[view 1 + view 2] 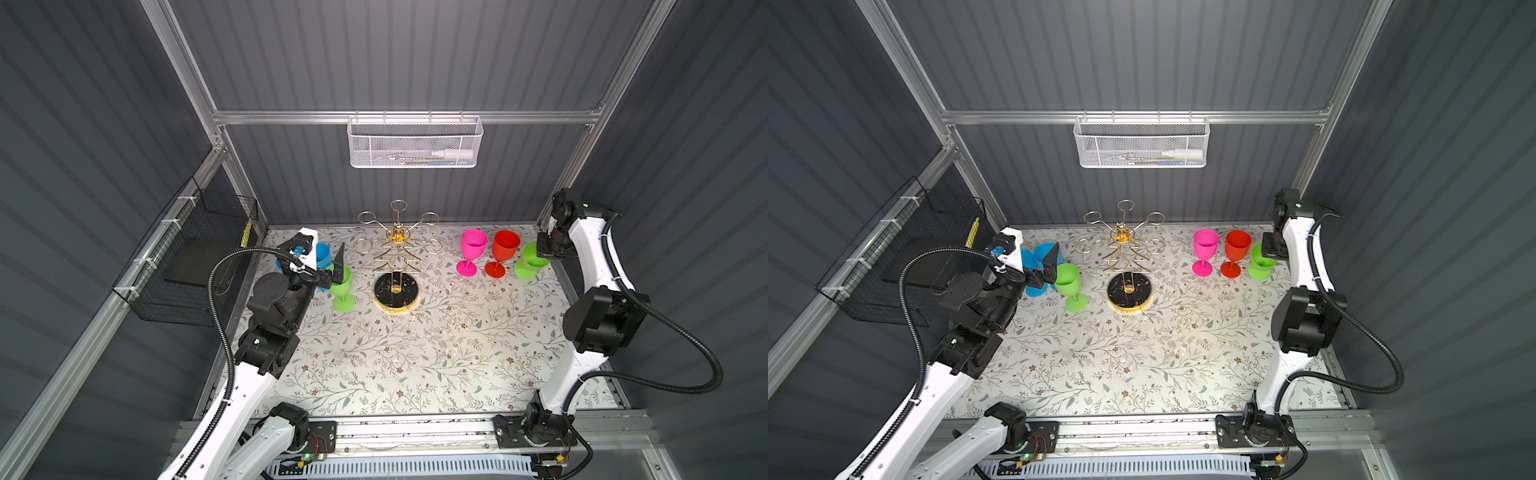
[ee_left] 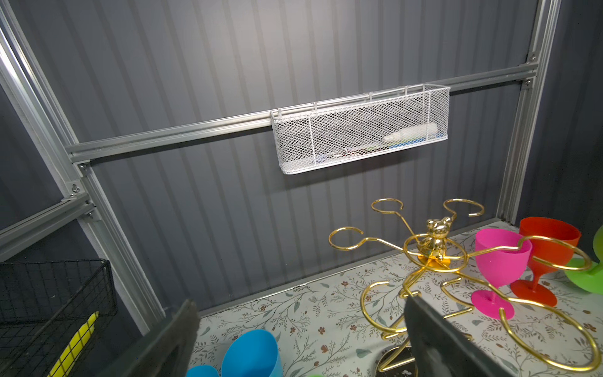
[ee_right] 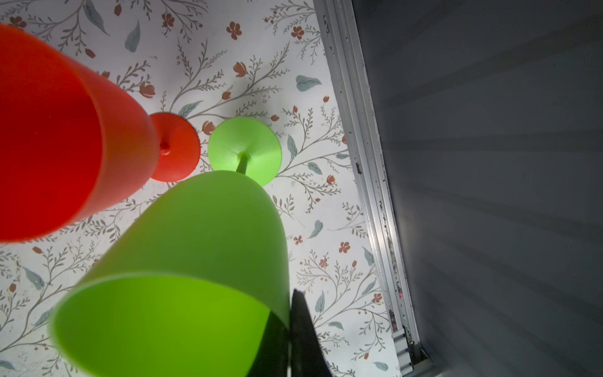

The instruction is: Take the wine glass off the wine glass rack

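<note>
In both top views: rack (image 1: pixel 397 245) mid-desk (image 1: pixel 415 353), every ring bare. Just left of its base, green glass (image 1: pixel 341 283) upright, with left pincer (image 1: pixel 335 268) wide open well above it, gripping nothing.

Left wrist: spread fingers (image 2: pixel 434 339), bare gold rings, blue glass (image 2: pixel 251 352) below.

Right wrist: right pincer (image 3: pixel 300 329) shut on the rim of a second green glass (image 3: pixel 195 235).

Probably light, stiff, smooth plastic, tippy on its thin stem; best pinched across the bowl.
</note>
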Available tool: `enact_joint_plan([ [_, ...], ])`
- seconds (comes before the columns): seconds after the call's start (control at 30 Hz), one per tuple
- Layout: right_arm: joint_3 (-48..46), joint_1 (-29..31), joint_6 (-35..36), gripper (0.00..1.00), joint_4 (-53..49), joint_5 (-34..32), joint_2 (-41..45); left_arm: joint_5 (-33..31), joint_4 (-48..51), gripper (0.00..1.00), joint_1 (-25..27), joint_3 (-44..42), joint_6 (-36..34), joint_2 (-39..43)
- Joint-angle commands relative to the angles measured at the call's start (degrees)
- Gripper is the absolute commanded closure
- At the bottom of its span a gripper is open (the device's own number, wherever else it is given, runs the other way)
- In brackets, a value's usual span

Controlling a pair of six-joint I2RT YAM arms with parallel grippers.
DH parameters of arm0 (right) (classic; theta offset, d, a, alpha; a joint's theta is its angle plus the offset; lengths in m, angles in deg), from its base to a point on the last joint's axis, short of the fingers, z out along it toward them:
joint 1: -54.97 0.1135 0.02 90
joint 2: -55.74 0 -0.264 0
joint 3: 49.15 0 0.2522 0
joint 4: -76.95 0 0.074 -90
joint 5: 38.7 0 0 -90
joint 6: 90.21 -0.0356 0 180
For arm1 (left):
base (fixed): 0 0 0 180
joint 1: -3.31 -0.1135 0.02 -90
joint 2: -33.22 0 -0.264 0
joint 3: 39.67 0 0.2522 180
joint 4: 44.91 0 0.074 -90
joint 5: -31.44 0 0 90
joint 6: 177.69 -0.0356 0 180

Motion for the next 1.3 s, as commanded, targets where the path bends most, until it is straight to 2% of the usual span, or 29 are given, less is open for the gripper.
enact_joint_plan([
  [0.0, 4.3, -0.8, 0.5, 1.00, -2.7, 1.7, -2.9, -1.9, -1.1, 0.00, -0.1, -0.9, -1.2, 1.0],
  [0.3, 8.0, -1.6, 0.5, 1.00, -3.8, 3.9, -9.1, -1.9, -0.7, 0.00, -0.2, 0.4, -1.1, -1.0],
  [0.43, 8.1, -1.7, 0.2, 0.89, -3.4, 4.5, -9.8, -1.9, -0.4, 0.00, -0.2, 0.8, -0.9, -1.0],
  [0.53, 8.9, -2.0, -0.2, 0.87, -3.3, 6.0, -9.3, -2.5, -0.6, 0.00, -0.2, 0.5, -1.2, -1.1],
  [0.63, 9.2, -2.6, -0.6, 0.80, -2.0, 8.1, -7.6, -3.2, -1.2, 0.00, -0.2, 0.1, -1.1, -1.3],
  [0.77, 8.3, -3.9, -1.2, 0.62, 1.3, 9.6, -3.6, -4.3, -2.6, 0.00, -0.2, -1.0, -0.9, -1.1],
  [0.9, 6.0, -5.5, -2.3, 0.53, 5.1, 11.6, 1.5, -4.3, -4.3, 0.00, -0.6, -2.0, 0.1, -1.4],
  [0.97, 3.3, -5.7, -2.9, 0.51, 7.7, 12.9, 4.9, -4.6, -5.1, 0.00, -0.8, -2.7, 0.8, -1.6],
  [1.07, -6.7, -5.7, -4.0, 0.48, 14.8, 17.9, 13.5, -5.4, -6.6, 0.00, -1.1, -4.8, 2.1, -1.4],
  [1.27, -38.2, -4.9, -7.1, 0.40, 38.4, 26.9, 40.2, -8.5, -11.3, 0.00, -2.6, -13.0, 7.4, 3.2],
])
